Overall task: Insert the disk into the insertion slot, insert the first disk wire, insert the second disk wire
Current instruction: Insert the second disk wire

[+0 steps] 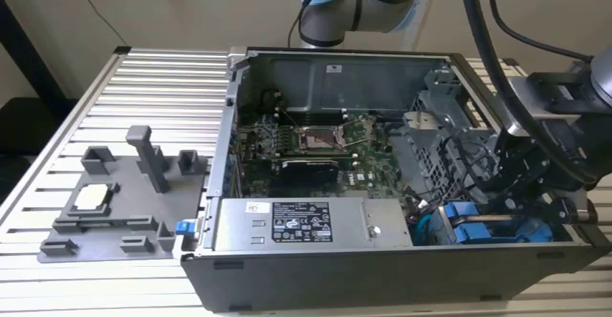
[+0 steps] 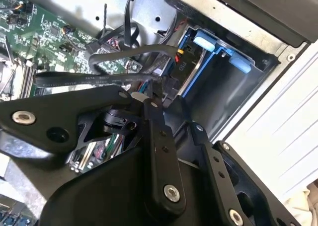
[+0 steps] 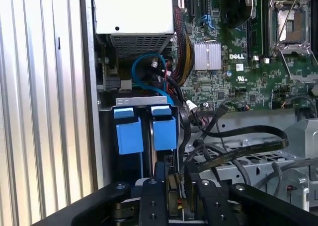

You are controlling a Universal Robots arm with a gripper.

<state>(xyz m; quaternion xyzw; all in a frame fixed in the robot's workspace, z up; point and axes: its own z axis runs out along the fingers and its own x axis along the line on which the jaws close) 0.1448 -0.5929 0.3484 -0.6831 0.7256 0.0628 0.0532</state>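
One disk sits beside an empty blue-handled bay in the grey drive cage [image 3: 141,102] at the case's corner. The disk [image 3: 164,131] is farther from the case wall, pushed into the insertion slot; its silver body [image 2: 191,69] shows in the second wrist view, and its blue handle [image 1: 459,211] in the exterior view. My gripper [image 3: 176,191] hangs over the disk's rear end. Its black fingers [image 2: 151,107] stand close together on the plug of a flat black disk wire [image 2: 99,79]. A second plug with red and yellow leads [image 2: 179,54] lies against the disk's end.
The empty blue-handled bay [image 3: 129,134] stands next to the case wall. The grey power-supply box [image 1: 306,224] borders the cage. Loose black cables [image 3: 238,136] loop over the motherboard [image 1: 316,141]. A grey fixture plate [image 1: 115,195] lies on the slatted table at the exterior view's left.
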